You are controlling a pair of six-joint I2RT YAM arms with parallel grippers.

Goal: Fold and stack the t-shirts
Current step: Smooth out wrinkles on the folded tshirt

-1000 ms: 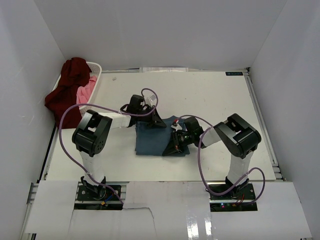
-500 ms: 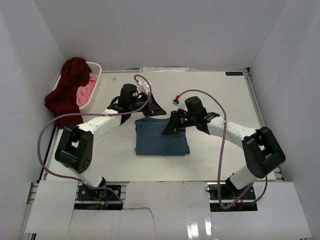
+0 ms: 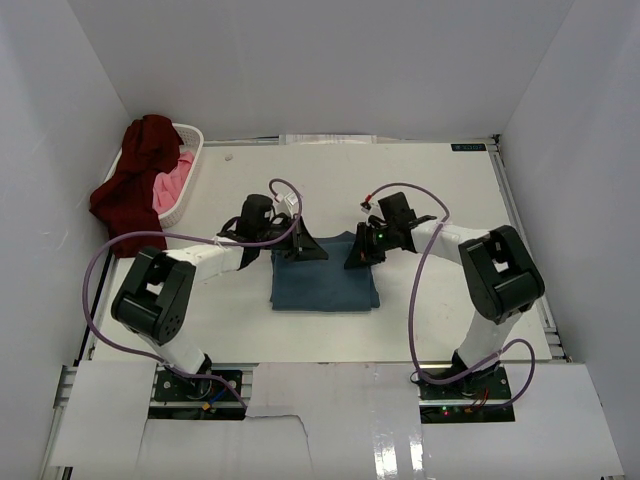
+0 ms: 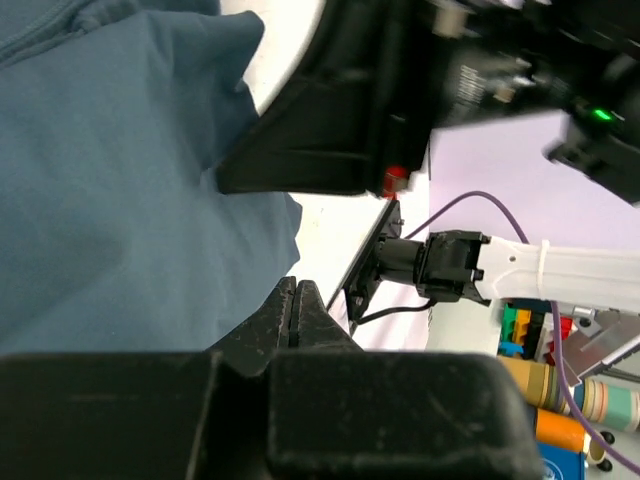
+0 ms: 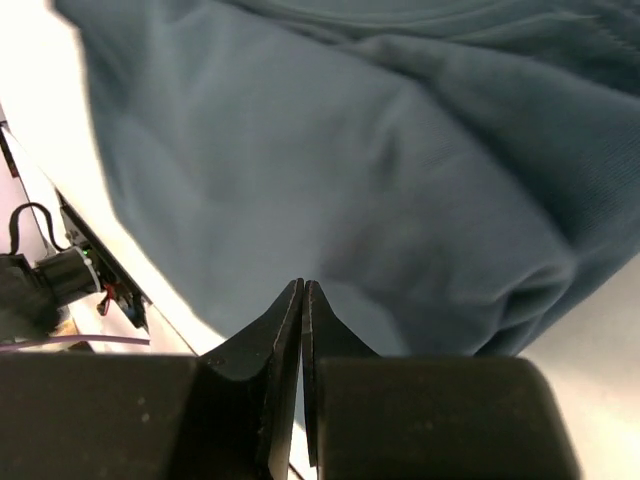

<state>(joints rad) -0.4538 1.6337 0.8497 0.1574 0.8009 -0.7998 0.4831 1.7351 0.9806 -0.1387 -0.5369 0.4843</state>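
Note:
The teal-blue t-shirt (image 3: 325, 285) lies folded into a rectangle on the white table, between the two arms. My left gripper (image 3: 306, 246) is shut and empty at the shirt's far left corner. My right gripper (image 3: 358, 256) is shut and empty at its far right corner. In the left wrist view the shut gripper (image 4: 292, 300) sits over the blue cloth (image 4: 110, 180), with the right gripper's black body (image 4: 340, 110) just beyond. In the right wrist view the shut gripper (image 5: 302, 300) hovers over the cloth (image 5: 330, 170). The maroon t-shirt (image 3: 135, 185) and the pink t-shirt (image 3: 176, 184) are at the basket.
A white plastic laundry basket (image 3: 190, 160) stands at the far left of the table, the maroon shirt draped over its rim and the pink one inside. White walls enclose the table on three sides. Purple cables loop over both arms.
The right gripper has moved from the shirt's near right part to its far right corner. The left gripper rose and is still raised at the far left corner. Both arms stretched out.

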